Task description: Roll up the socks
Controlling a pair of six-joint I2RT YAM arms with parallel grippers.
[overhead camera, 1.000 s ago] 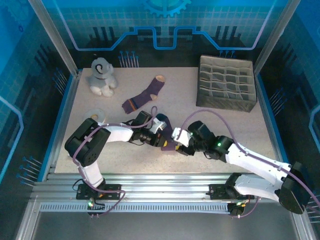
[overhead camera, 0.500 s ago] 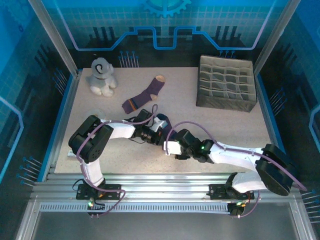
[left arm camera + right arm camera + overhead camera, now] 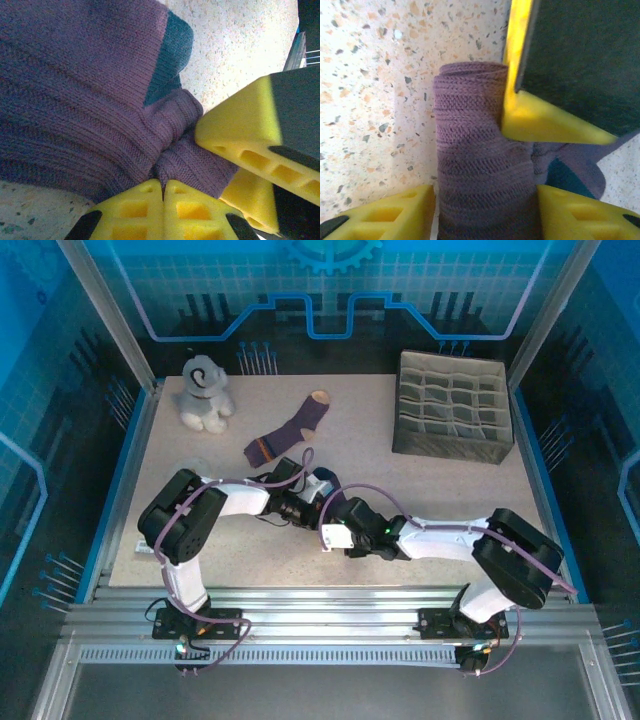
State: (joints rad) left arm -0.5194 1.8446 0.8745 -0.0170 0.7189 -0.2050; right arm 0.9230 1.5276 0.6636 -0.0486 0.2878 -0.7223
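- The purple knit sock with a navy patch (image 3: 485,150) lies at the near middle of the table, under the two meeting wrists. Part of it is wound into a tight ribbed roll.
- The right gripper (image 3: 485,195) is closing around that roll, with one yellow finger on each side.
- The left gripper (image 3: 162,186) has its yellow pads closed flat together, tips against a fold of the sock. It is hard to tell whether any knit is nipped between them.
- The table (image 3: 430,495) is a pale speckled board, edged by aluminium rails and walled by blue-lit panels.
- The second purple sock with an orange-banded cuff and tan toe (image 3: 290,430) lies flat and slanted further back, apart from both arms.
- A grey plush toy (image 3: 205,395) sits at the far left corner. A grey fabric organiser with many compartments (image 3: 452,405) stands at the far right.
- The left wrist view shows the navy patch, with one right finger beside the fold. The right wrist view shows the roll's end, with the left gripper's tip touching it.
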